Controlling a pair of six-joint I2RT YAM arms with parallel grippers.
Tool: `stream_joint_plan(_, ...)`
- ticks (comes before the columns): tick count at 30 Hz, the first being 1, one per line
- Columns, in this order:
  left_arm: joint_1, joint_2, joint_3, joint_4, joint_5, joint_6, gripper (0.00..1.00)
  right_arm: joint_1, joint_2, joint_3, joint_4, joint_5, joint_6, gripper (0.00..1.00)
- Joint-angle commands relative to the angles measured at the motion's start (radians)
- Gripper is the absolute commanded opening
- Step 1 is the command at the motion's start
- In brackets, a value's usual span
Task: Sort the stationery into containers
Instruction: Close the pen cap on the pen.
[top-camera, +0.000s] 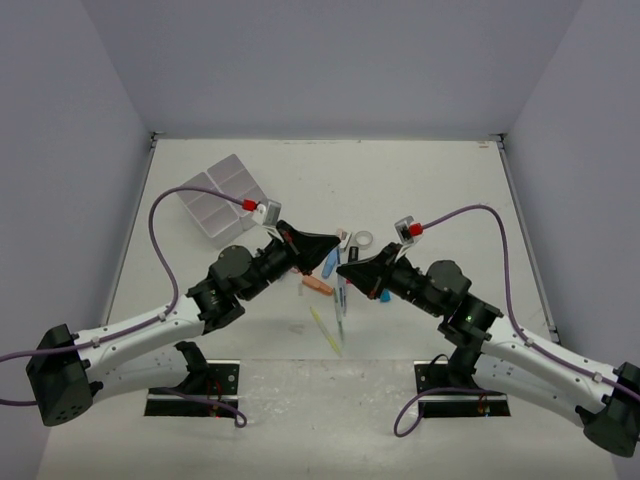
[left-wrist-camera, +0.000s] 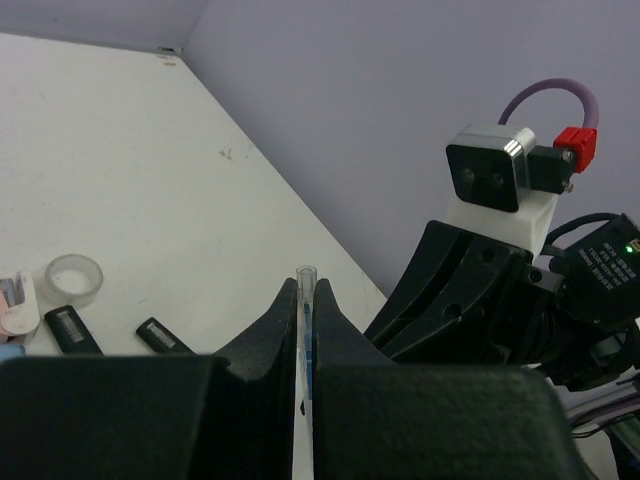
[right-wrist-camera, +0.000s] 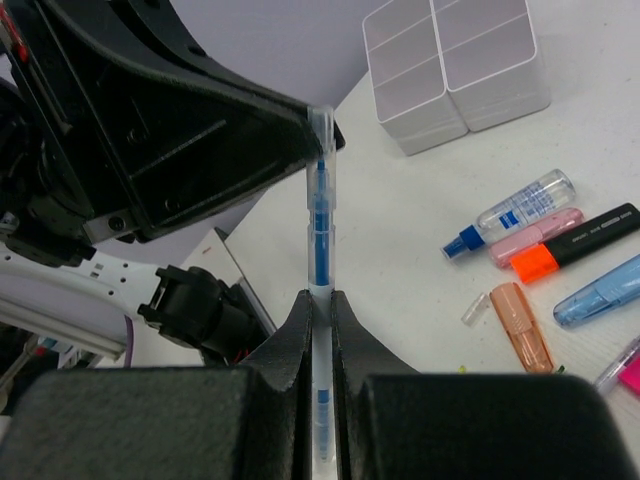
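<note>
Pen (right-wrist-camera: 318, 225): prob. light, stiff, slick barrel; left fingers (left-wrist-camera: 268, 340) & right fingers (right-wrist-camera: 292, 345) are both pinching it, midway btw table (top-camera: 430, 190) side edges.

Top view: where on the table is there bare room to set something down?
Bare: the far strip of the table, from the tray across to the right wall, behind the tape roll. Crowded: the middle, from the tape roll down to the yellow pen.

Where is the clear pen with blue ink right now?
Right wrist view, centre: the pen is held in both claws, its lower end in the right claw and its top in the left claw.
</note>
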Motion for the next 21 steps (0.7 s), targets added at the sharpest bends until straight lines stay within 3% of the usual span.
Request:
stream_joint_plan(1, 0.000, 0.002, -0.033, 0.083, 0.036, -0.031, 0.00, 0.004, -0.001, 0.082, 0.046, 0.046, 0.006, 0.00)
stream_joint_plan(10, -0.001, -0.031, -0.058, 0.104, 0.045, -0.055, 0.00, 0.004, 0.008, 0.159, 0.110, 0.030, -0.055, 0.00)
stream_joint_plan(12, 0.001, -0.033, -0.033, 0.073, 0.043, -0.042, 0.06, 0.003, 0.021, 0.182, 0.096, -0.004, -0.106, 0.00)
stream_joint_plan(14, 0.001, -0.041, -0.004, 0.015, 0.027, -0.021, 0.20, 0.003, 0.029, 0.184, 0.080, -0.018, -0.128, 0.00)
stream_joint_plan(21, 0.001, -0.070, 0.028, -0.041, 0.003, 0.016, 0.22, 0.004, 0.031, 0.143, 0.093, -0.053, -0.119, 0.00)
